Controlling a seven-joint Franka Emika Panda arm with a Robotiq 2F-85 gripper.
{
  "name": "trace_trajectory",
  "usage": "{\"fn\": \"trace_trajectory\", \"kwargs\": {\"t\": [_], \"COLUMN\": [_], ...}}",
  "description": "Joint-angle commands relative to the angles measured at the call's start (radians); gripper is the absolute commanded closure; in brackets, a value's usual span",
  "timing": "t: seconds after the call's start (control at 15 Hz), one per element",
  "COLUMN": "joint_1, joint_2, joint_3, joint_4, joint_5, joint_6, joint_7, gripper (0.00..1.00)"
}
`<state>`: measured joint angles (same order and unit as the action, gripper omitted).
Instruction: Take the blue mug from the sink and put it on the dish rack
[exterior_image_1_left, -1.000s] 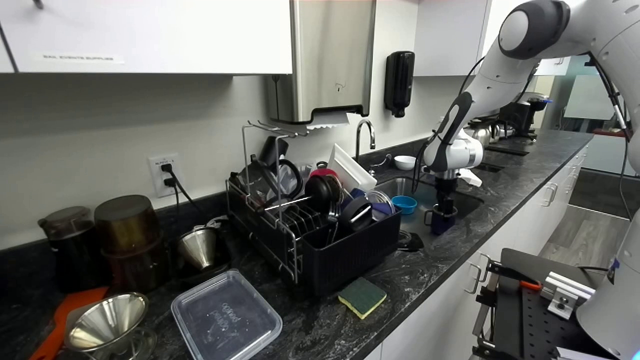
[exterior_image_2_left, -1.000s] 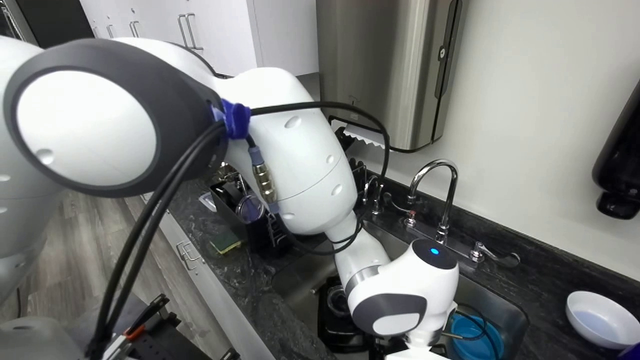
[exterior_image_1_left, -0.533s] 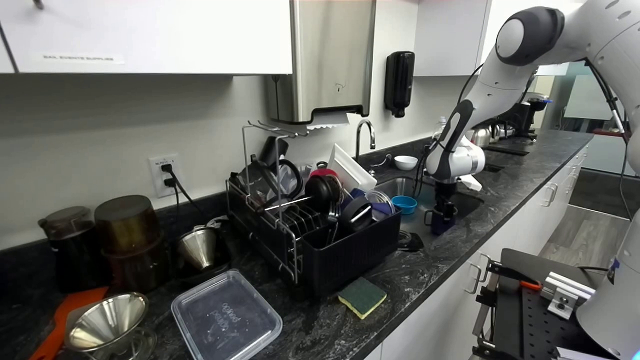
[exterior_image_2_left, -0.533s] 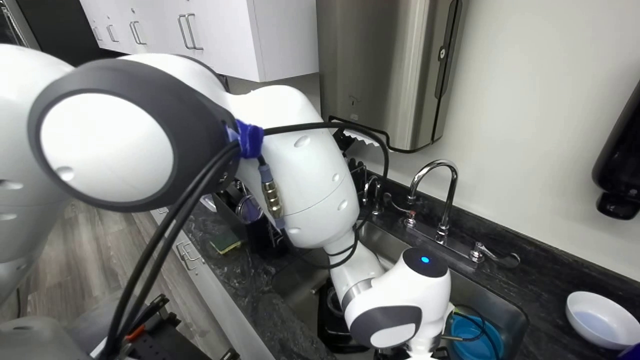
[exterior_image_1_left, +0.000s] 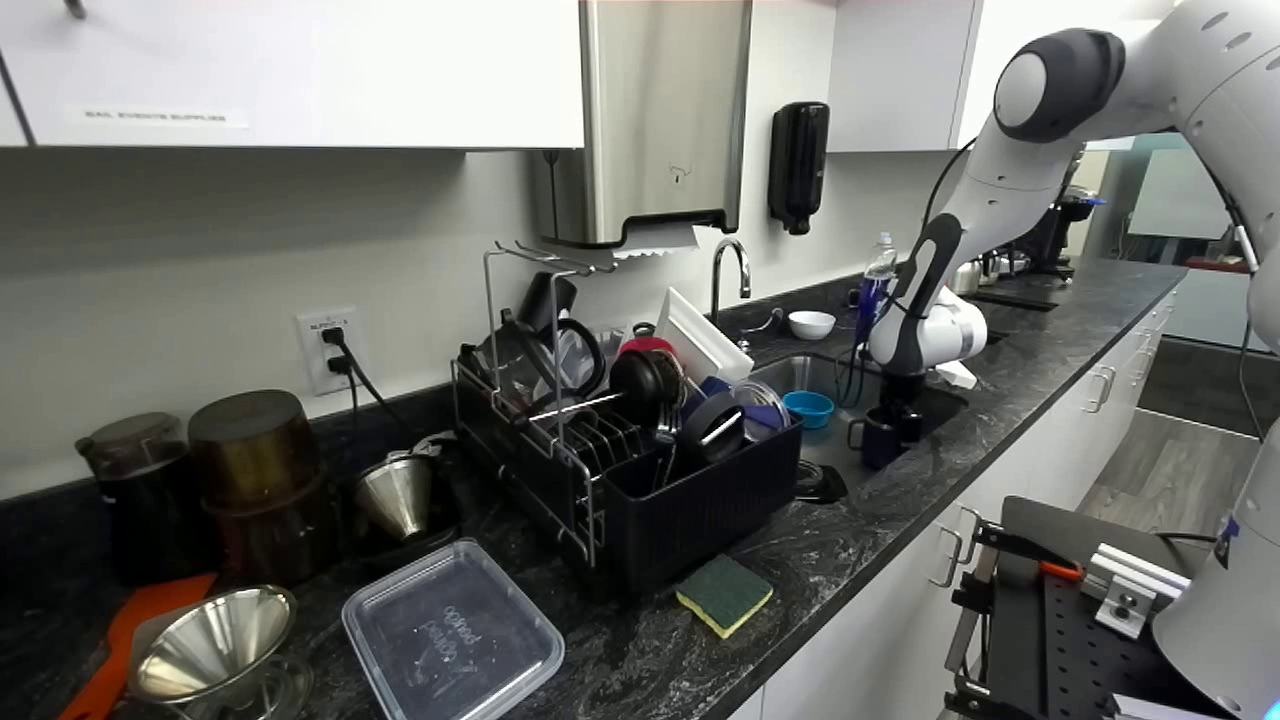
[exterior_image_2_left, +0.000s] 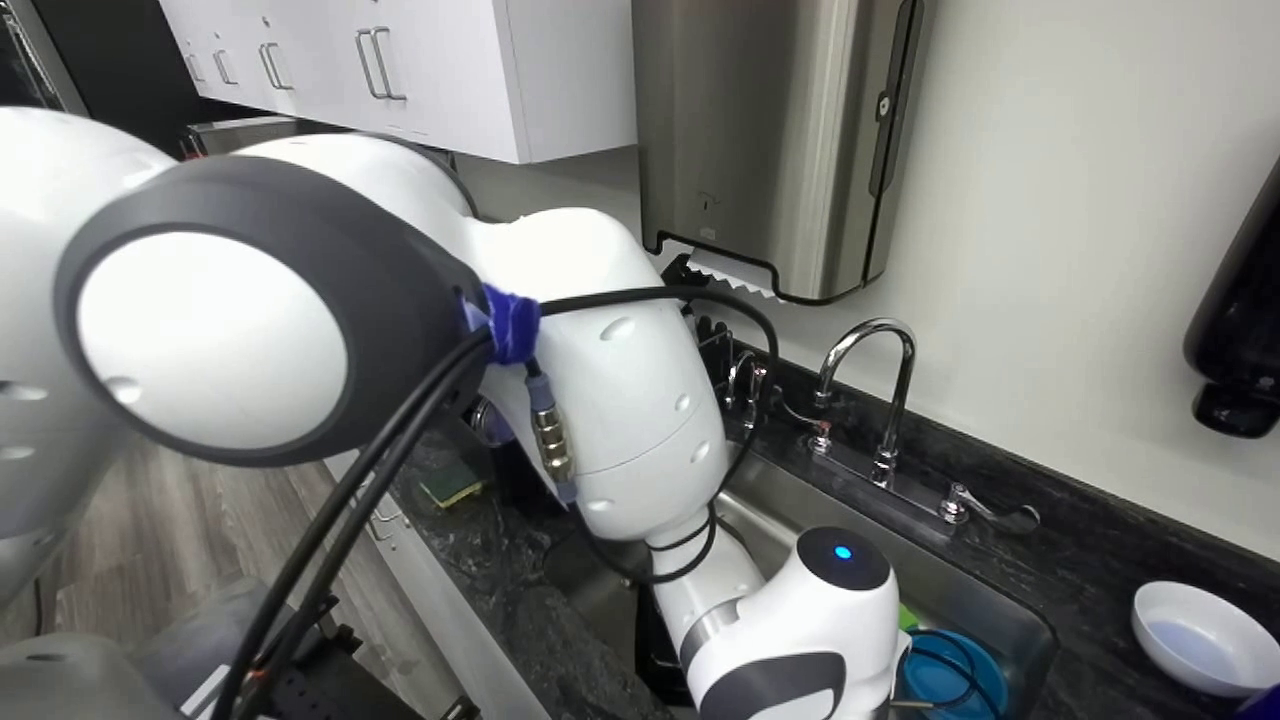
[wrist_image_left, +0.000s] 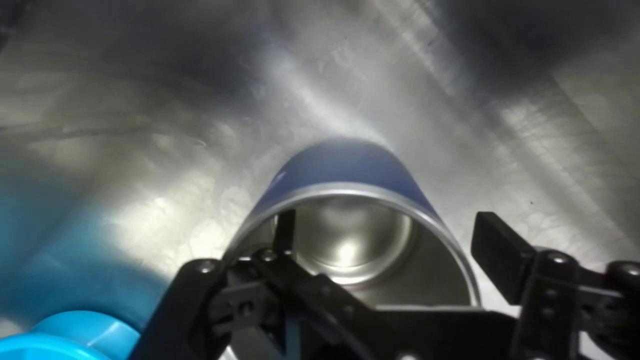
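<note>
The blue mug (exterior_image_1_left: 878, 446) stands in the sink (exterior_image_1_left: 800, 372), its handle toward the dish rack in an exterior view. In the wrist view the mug (wrist_image_left: 345, 162) shows a blue outside, a steel rim and a bare steel inside. My gripper (wrist_image_left: 387, 232) is open: the left finger is inside the mug's mouth, the right finger is outside the opposite wall, with a visible gap. The gripper (exterior_image_1_left: 903, 412) is low at the mug in an exterior view. The black dish rack (exterior_image_1_left: 700, 522) stands on the counter beside the sink, loaded with dishes. The arm hides the mug in an exterior view.
A light-blue bowl (exterior_image_1_left: 808, 408) sits in the sink near the mug. The faucet (exterior_image_1_left: 742, 268) rises behind the sink. A white bowl (exterior_image_1_left: 811, 324) and a bottle of blue liquid (exterior_image_1_left: 872, 290) stand at the back. A sponge (exterior_image_1_left: 726, 594) lies before the rack.
The arm has lowered, and my gripper is still over the mug in an exterior view. The blue bottle behind the arm has come into view. The mug looks nearly unmoved.
</note>
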<state>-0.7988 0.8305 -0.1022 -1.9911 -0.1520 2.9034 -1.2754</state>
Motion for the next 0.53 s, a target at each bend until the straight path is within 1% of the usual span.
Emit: {"fn": "trace_trajectory", "kwargs": {"t": [0.0,0.47], "joint_1": [-0.011,0.003], "joint_2": [-0.001,-0.019], "joint_3": [0.005,0.002], "joint_4": [-0.010,-0.020], "joint_5": [-0.037,-0.071], "joint_6": [0.043,0.050], "joint_7": [-0.009,-0.008], "gripper": [0.42,0.90]}}
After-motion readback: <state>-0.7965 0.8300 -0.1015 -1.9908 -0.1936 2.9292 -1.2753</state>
